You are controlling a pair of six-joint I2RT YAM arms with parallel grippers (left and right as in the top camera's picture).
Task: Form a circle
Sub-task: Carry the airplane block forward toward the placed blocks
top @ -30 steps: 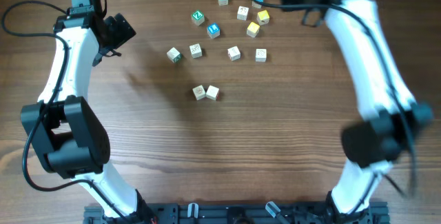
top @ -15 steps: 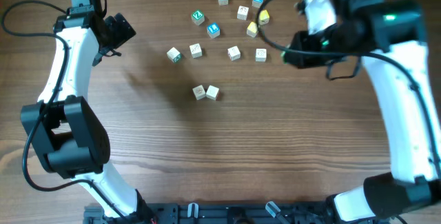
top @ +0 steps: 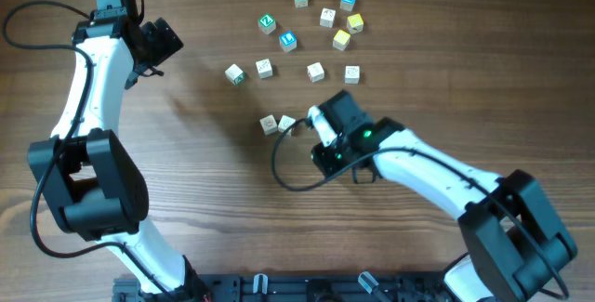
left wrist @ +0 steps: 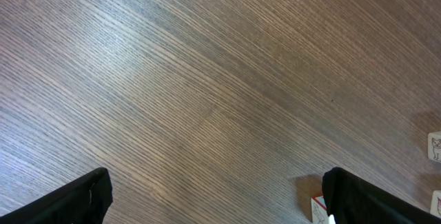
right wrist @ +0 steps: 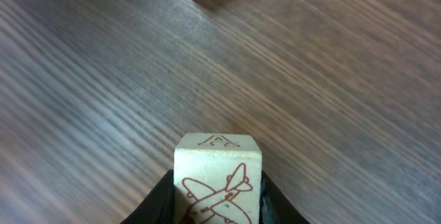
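The circle [top: 341, 39] of little cubes sits by the far edge of the tabletop [top: 232, 209], a bit right of the middle. It is loose and gappy. None of its cubes have moved since a second ago. My right end effector [top: 298, 125] has swung from the far edge to the middle of the tabletop. It is now close to the circle, on its near side. It is pinching a cream plane cube [right wrist: 218, 172]. My left end effector [left wrist: 220, 203] has stayed spread wide near the far edge on the left.
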